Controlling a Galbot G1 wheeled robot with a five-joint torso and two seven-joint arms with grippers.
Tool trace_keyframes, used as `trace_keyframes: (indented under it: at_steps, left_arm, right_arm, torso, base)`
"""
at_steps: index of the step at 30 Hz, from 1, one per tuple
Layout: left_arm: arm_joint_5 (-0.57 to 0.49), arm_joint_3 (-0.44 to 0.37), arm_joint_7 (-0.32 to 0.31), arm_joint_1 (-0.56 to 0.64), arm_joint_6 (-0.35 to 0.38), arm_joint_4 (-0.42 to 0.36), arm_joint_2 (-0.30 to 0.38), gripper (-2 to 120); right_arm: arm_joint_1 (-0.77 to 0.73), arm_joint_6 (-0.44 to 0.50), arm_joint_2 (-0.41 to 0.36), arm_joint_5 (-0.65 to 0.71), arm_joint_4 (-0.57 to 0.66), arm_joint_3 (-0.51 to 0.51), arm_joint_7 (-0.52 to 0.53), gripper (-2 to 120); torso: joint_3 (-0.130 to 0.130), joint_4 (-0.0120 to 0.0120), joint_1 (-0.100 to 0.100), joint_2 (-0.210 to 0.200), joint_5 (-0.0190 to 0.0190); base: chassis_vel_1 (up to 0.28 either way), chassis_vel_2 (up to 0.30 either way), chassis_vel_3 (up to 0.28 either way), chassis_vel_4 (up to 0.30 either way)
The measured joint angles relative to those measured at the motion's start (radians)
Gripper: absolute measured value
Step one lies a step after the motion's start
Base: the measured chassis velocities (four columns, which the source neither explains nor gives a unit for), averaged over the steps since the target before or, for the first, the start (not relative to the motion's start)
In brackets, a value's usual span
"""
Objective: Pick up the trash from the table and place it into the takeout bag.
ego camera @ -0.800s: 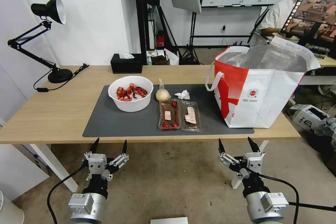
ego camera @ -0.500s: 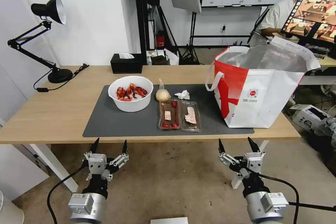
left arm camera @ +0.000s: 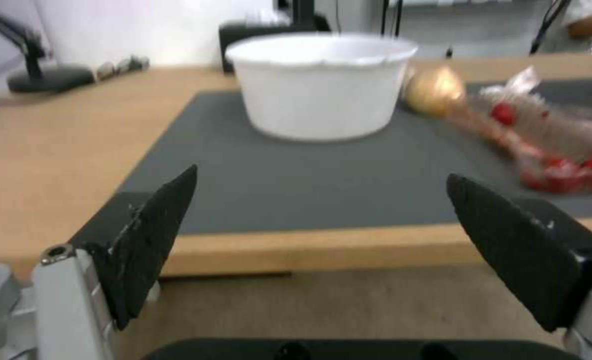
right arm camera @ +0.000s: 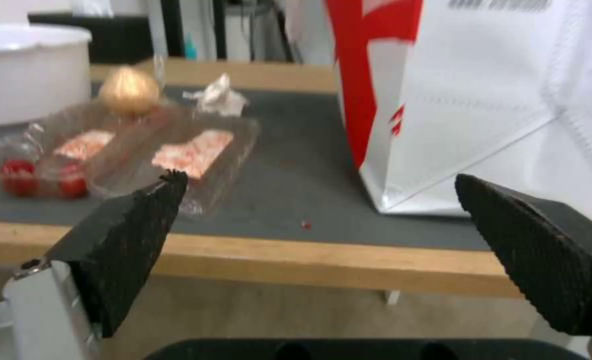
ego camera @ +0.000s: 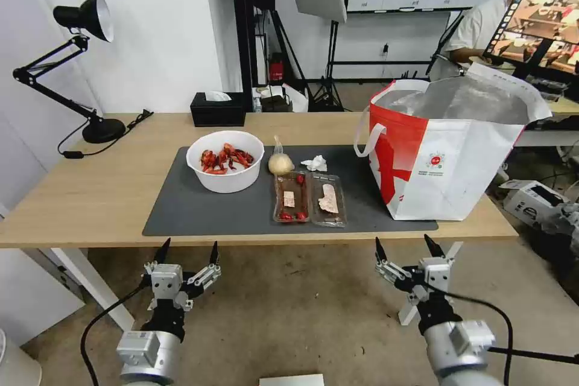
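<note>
On the table (ego camera: 90, 193), a dark grey mat carries the trash: a white bowl (ego camera: 225, 160) (left arm camera: 323, 85) of red crayfish shells, a clear clamshell box (ego camera: 309, 198) (right arm camera: 129, 150) with red scraps, a small clear bag with a beige lump (ego camera: 280, 162) (right arm camera: 129, 90), and a crumpled white tissue (ego camera: 315, 163) (right arm camera: 219, 95). The takeout bag (ego camera: 449, 151) (right arm camera: 469, 100) stands open at the table's right end. My left gripper (ego camera: 187, 249) (left arm camera: 323, 220) hangs open below the front edge, in line with the bowl. My right gripper (ego camera: 408, 246) (right arm camera: 323, 225) is open below the edge, between the box and the bag.
A black desk lamp (ego camera: 66, 60) stands at the table's far left, and a black tissue box (ego camera: 218, 108) at the back edge. White table legs (ego camera: 96, 289) descend near the left gripper. Bare floor lies under both arms. Equipment and a boxed item (ego camera: 537, 202) crowd the right side.
The right arm has moved slightly lower and its gripper shifted a little left. The left arm has also moved slightly, but the things on the table have not moved.
</note>
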Motion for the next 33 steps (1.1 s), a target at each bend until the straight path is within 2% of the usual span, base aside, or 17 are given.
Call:
trace_keyframes:
  at_steps: [1,2,3,4,6,7,11,14,15,19,28,33]
  left_arm:
    - [-0.028,-0.014,0.004,-0.014,0.049,0.001,0.009,100]
    - [-0.032,-0.016,0.005,-0.016,0.055,0.001,0.01,100]
    - [-0.072,-0.037,0.011,-0.036,0.127,0.002,0.024,100]
    - [-0.072,-0.037,0.011,-0.036,0.127,0.002,0.024,100]
    - [-0.098,-0.051,0.015,-0.049,0.172,0.003,0.033,100]
    - [-0.124,-0.063,0.019,-0.062,0.217,0.004,0.041,100]
    - [-0.153,-0.079,0.023,-0.077,0.269,0.004,0.05,100]
    - [-0.216,-0.111,0.037,-0.107,0.367,0.007,0.07,100]
    - [-0.241,-0.13,0.064,-0.115,0.365,0.009,0.075,100]
    - [-0.241,-0.136,0.08,-0.115,0.359,0.009,0.075,100]
    - [-0.224,-0.142,0.081,-0.107,0.354,0.0,0.072,100]
    - [-0.217,-0.145,0.081,-0.095,0.353,-0.003,0.07,100]
  right_arm:
    - [0.031,-0.052,-0.033,0.04,-0.008,0.005,-0.001,100]
    - [0.035,-0.058,-0.037,0.045,-0.01,0.006,-0.002,100]
    - [0.079,-0.133,-0.084,0.103,-0.022,0.014,-0.004,100]
    - [0.079,-0.133,-0.084,0.103,-0.022,0.014,-0.004,100]
    - [0.106,-0.18,-0.115,0.14,-0.03,0.019,-0.005,100]
    - [0.136,-0.224,-0.146,0.18,-0.04,0.023,-0.01,100]
    - [0.154,-0.221,-0.167,0.215,-0.063,0.021,-0.038,100]
    - [0.158,-0.202,-0.175,0.229,-0.077,0.011,-0.059,100]
    - [0.157,-0.197,-0.174,0.23,-0.078,0.009,-0.061,100]
    - [0.157,-0.197,-0.172,0.236,-0.071,0.009,-0.058,100]
    - [0.172,-0.196,-0.179,0.289,-0.065,0.002,-0.046,100]
    - [0.215,-0.231,-0.187,0.548,-0.042,-0.024,0.015,100]
  torso:
    - [0.0,0.0001,0.0,0.0,0.0]
    - [0.0,0.0002,0.0,0.0,0.0]
    - [0.0,0.0,0.0,0.0,0.0001]
    - [0.0,0.0,0.0,0.0,0.0001]
    - [0.0,0.0001,0.0,0.0,0.0001]
    - [0.0,0.0,0.0,0.0,0.0]
    - [0.0,0.0004,0.0,0.0,-0.0001]
    - [0.0,0.0,0.0,0.0,-0.0002]
    - [0.0,-0.0001,0.0,0.0,0.0]
    - [0.0,-0.0001,0.0,0.0,0.0]
    - [0.0,0.0,0.0,0.0,-0.0001]
    - [0.0,0.0,0.0,0.0,-0.0001]
  base:
    - [0.0,0.0,0.0,0.0]
    - [0.0,0.0,0.0,0.0]
    - [0.0,0.0,0.0,0.0]
    - [0.0,0.0,0.0,0.0]
    - [0.0,0.0,0.0,0.0]
    - [0.0,0.0,0.0,0.0]
    - [0.0,0.0,0.0,0.0]
    - [0.0,0.0,0.0,0.0]
    - [0.0,0.0,0.0,0.0]
    - [0.0,0.0,0.0,0.0]
    - [0.0,0.0,0.0,0.0]
    - [0.0,0.0,0.0,0.0]
